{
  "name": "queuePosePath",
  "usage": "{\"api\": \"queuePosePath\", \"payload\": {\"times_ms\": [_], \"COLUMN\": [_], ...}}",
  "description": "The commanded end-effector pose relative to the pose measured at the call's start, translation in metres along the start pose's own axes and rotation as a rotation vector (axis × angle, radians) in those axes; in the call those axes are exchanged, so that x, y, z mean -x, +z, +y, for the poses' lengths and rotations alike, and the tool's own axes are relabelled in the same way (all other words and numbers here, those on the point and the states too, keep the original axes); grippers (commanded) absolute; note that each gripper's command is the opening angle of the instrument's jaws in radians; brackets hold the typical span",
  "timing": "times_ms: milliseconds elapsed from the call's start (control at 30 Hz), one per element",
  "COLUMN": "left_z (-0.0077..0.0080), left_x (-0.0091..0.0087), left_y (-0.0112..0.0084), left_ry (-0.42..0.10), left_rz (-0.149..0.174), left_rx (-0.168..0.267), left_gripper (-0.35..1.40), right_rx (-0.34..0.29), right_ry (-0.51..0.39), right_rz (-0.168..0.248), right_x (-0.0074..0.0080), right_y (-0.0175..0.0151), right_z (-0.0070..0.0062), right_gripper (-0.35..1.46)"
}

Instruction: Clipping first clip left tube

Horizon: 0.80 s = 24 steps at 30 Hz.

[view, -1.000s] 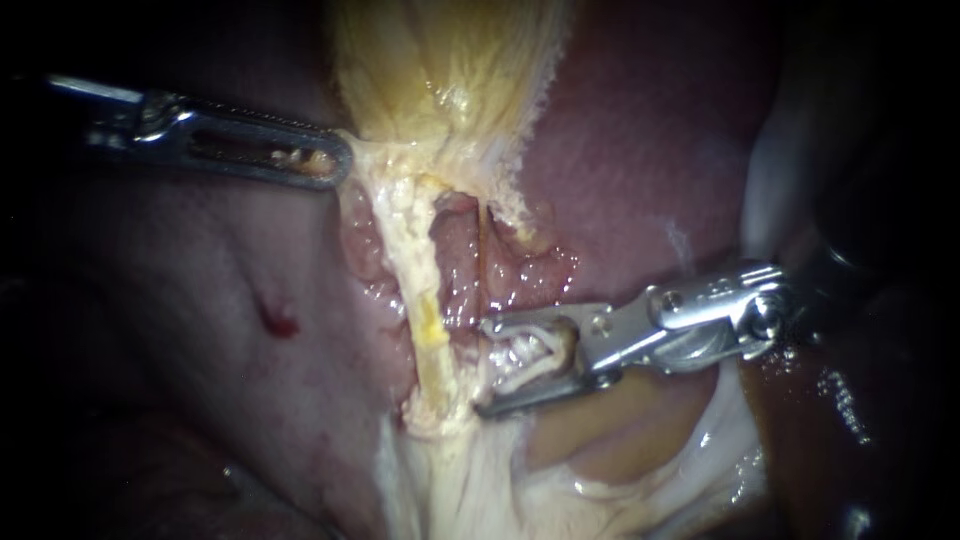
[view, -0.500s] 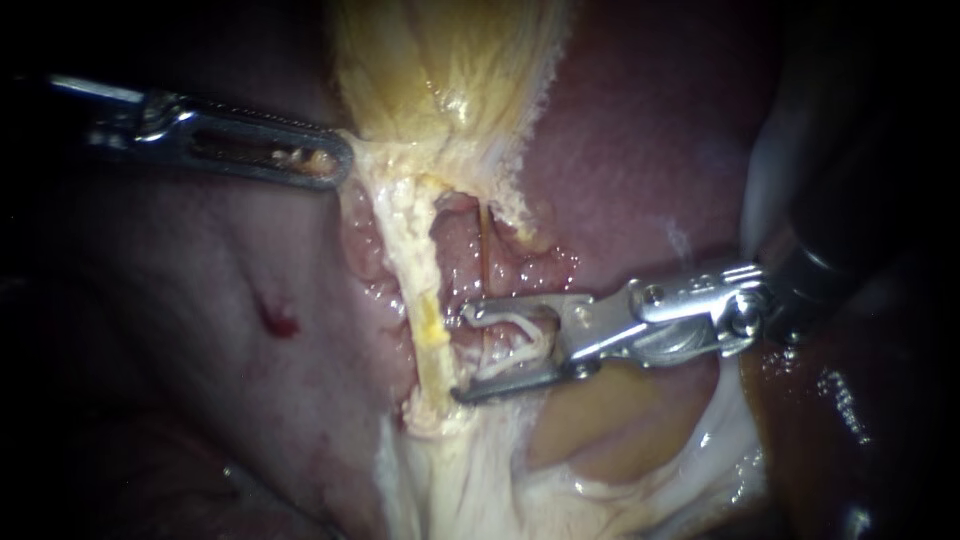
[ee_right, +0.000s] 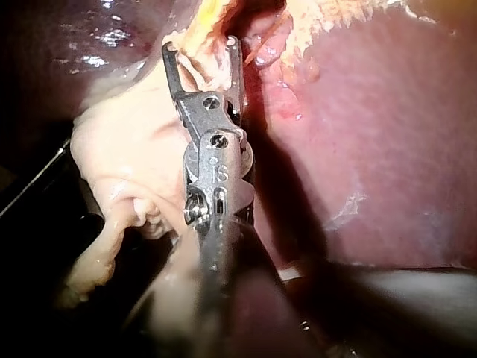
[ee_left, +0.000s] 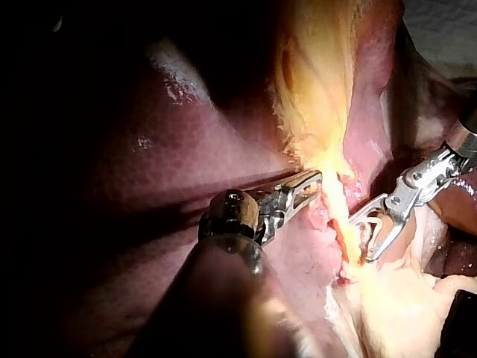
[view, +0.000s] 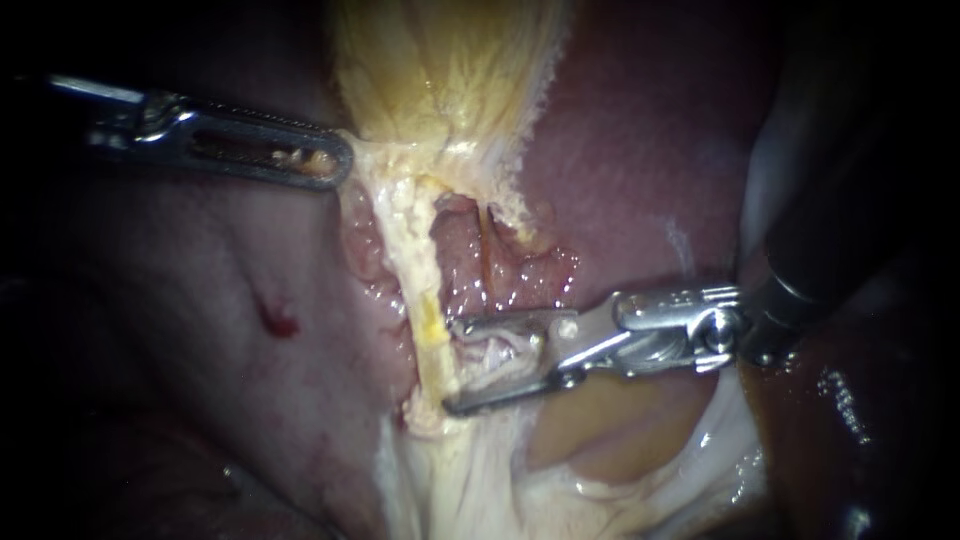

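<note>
The left tube [view: 425, 290], a pale yellow strand, runs down from the gallbladder [view: 440, 60]; the thin right tube [view: 485, 255] lies beside it. My right instrument [view: 449, 365] comes in from the right with its jaws open, and a whitish clip [view: 500, 350] sits between them. Its jaw tips reach the left tube's right edge. The right wrist view shows these jaws [ee_right: 200, 46] spread against pale tissue. My left instrument [view: 330, 160] is shut on tissue at the gallbladder's lower left edge, also seen in the left wrist view [ee_left: 313, 181].
Dark red liver [view: 640, 150] surrounds the tubes on both sides. A small red spot [view: 280, 322] marks the liver left of the tubes. Pale fatty tissue [view: 560, 480] lies below the right instrument's jaws.
My right instrument has slid left, so its open jaw tips now reach the left tube. The left instrument and the tissue have not moved.
</note>
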Motion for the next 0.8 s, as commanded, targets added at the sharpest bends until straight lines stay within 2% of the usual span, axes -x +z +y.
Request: {"api": "queuePosePath", "payload": {"times_ms": [33,133,533,800], "left_z": [0.0000,0.0000,-0.0003,-0.0003], "left_x": [0.0000,0.0000,0.0001,0.0002], "left_y": [0.0000,0.0000,0.0001,0.0004], "left_ry": [0.000,0.000,-0.001,0.005], "left_rz": [0.000,0.000,-0.001,-0.001], "left_rx": [0.000,0.000,0.002,0.003], "left_gripper": [-0.35,-0.35,-0.35,-0.35], "right_rx": [-0.003,-0.014,-0.081,-0.194], "right_ry": [0.004,0.015,0.024,0.008], "right_rz": [0.008,0.036,0.102,0.107], "right_x": [-0.0001,-0.0002,-0.0011,-0.0020], "right_y": [0.0001,0.0004,0.0019,0.0031], "right_z": [0.0000,0.0001,0.0001,-0.0011], "right_gripper": [0.50,0.50,0.50,0.50]}}
